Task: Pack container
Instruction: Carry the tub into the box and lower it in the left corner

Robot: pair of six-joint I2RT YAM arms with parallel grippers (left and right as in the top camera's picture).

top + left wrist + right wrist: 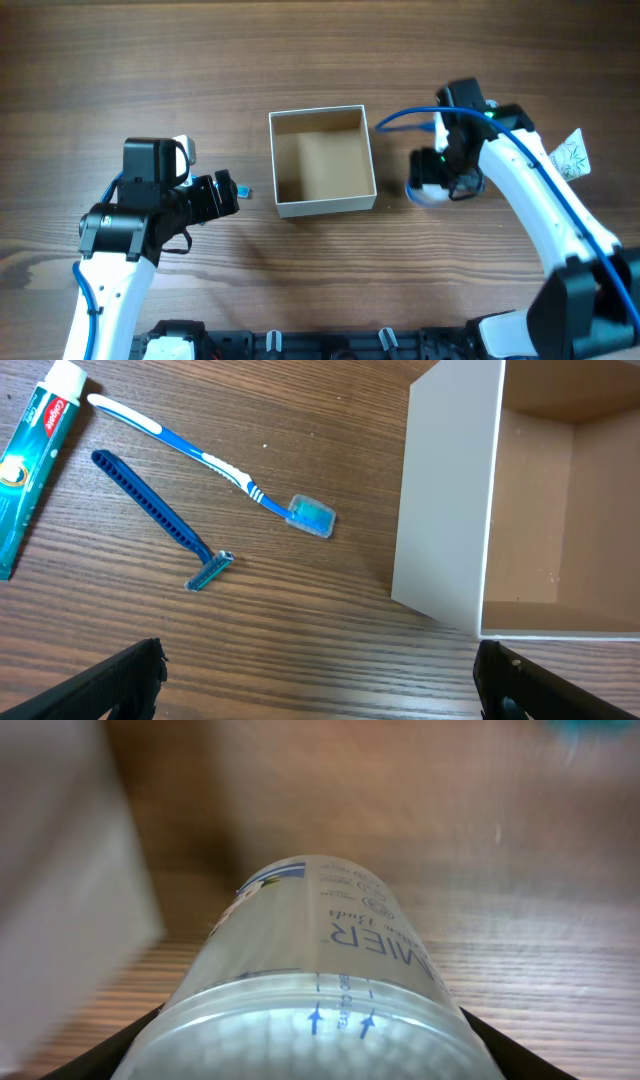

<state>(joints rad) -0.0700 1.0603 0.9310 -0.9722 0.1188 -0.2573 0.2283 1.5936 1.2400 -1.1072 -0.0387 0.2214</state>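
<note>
We find the container (325,206) near the middle of the worktop (100,60), open side up, its brown inside holding nothing. Bare wood runs round all four white walls, with the most room toward the far edge.

The left gripper (232,190) hangs near the container's left wall. Its fingers (120,685) are spread wide with only wood between them. On that same side lie a toothbrush (200,460), a razor (160,520) and a toothpaste tube (25,470), none of them touching the container. The tube is cut off by the frame in the wrist view, and from overhead the left arm hides nearly all three.

The right gripper (440,185) is near the container's right wall, its fingers (85,1068) clamped on a round tub (320,980). That wrist view is blurred, but the tub is held clear of the wood. Toward the right edge a patterned white packet (572,155) shows, partly behind the right arm.
</note>
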